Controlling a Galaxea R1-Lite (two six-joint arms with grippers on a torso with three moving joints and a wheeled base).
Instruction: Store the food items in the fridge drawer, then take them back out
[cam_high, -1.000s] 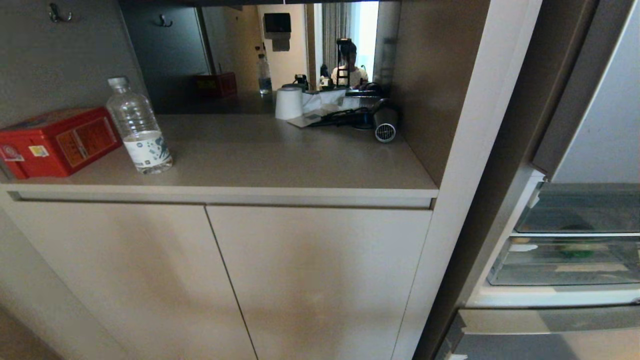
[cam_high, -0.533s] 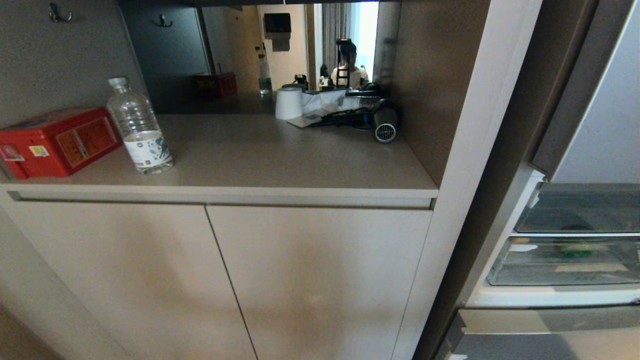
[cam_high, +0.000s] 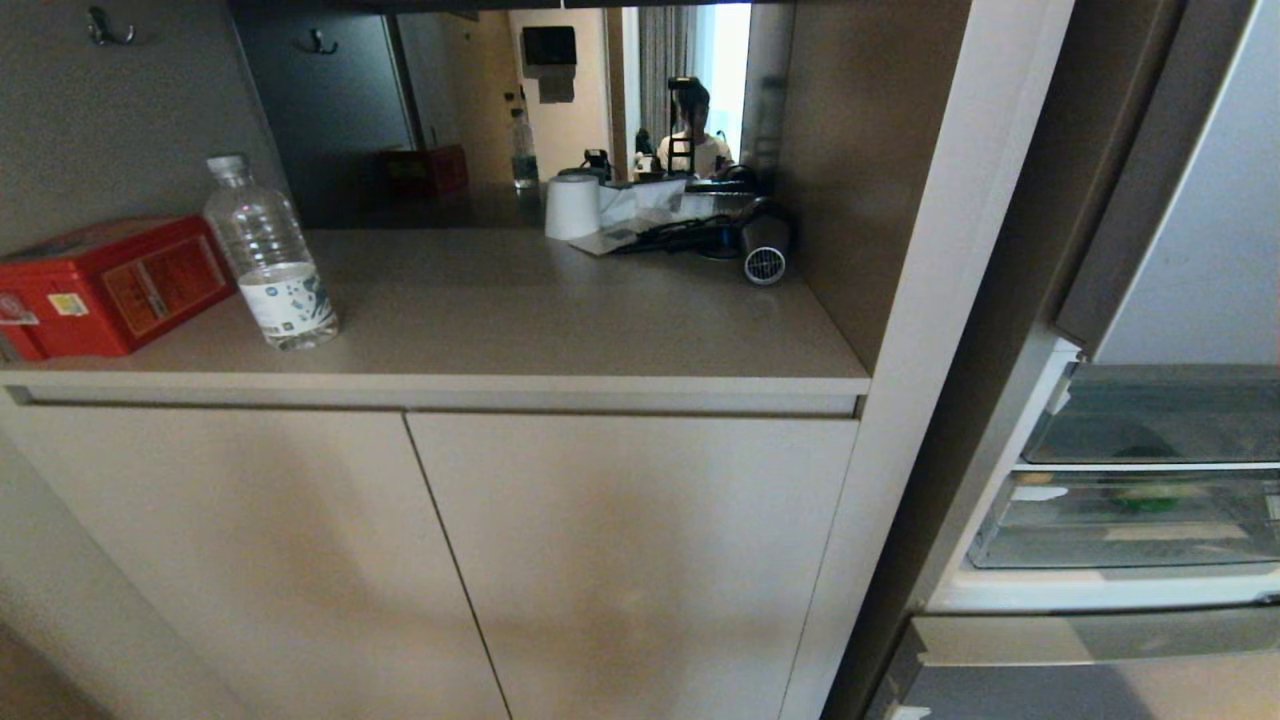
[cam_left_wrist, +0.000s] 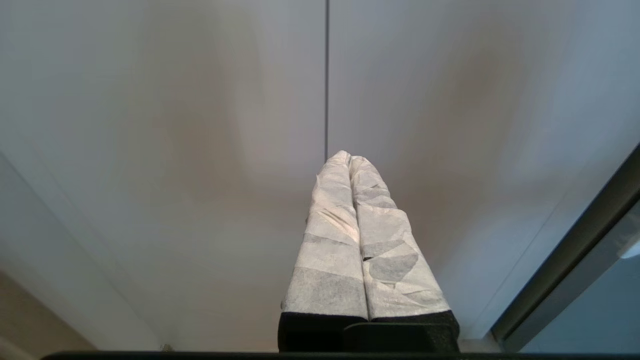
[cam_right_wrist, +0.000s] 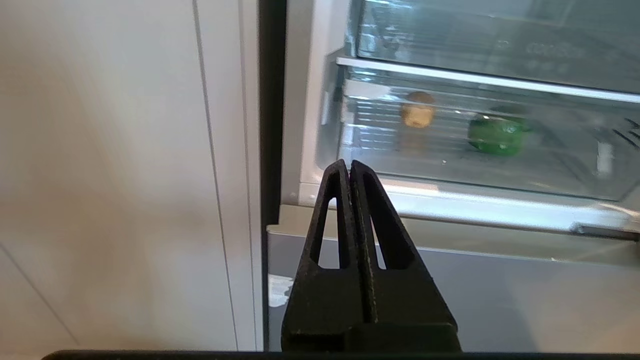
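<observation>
The see-through fridge drawer (cam_right_wrist: 480, 150) (cam_high: 1130, 535) sits in the fridge's open middle section at the right. Inside it lie a tan potato (cam_right_wrist: 417, 110) and a glossy green bell pepper (cam_right_wrist: 496, 134); the pepper (cam_high: 1148, 495) shows only faintly in the head view. My right gripper (cam_right_wrist: 348, 164) is shut and empty, in front of the fridge's left edge, below and apart from the drawer. My left gripper (cam_left_wrist: 349, 157), its fingers wrapped in white, is shut and empty, facing the beige cabinet doors. Neither arm shows in the head view.
A beige cabinet (cam_high: 600, 550) stands left of the fridge. On its counter (cam_high: 560, 330) are a red box (cam_high: 110, 280), a clear water bottle (cam_high: 268, 258), a white cup (cam_high: 572, 207) and a hair dryer (cam_high: 755, 250). A mirror behind reflects a person. The fridge's lowest panel (cam_right_wrist: 475, 300) is closed.
The whole head view has shifted slightly to the left, so the camera moved. The things on the counter and in the drawer have kept their places.
</observation>
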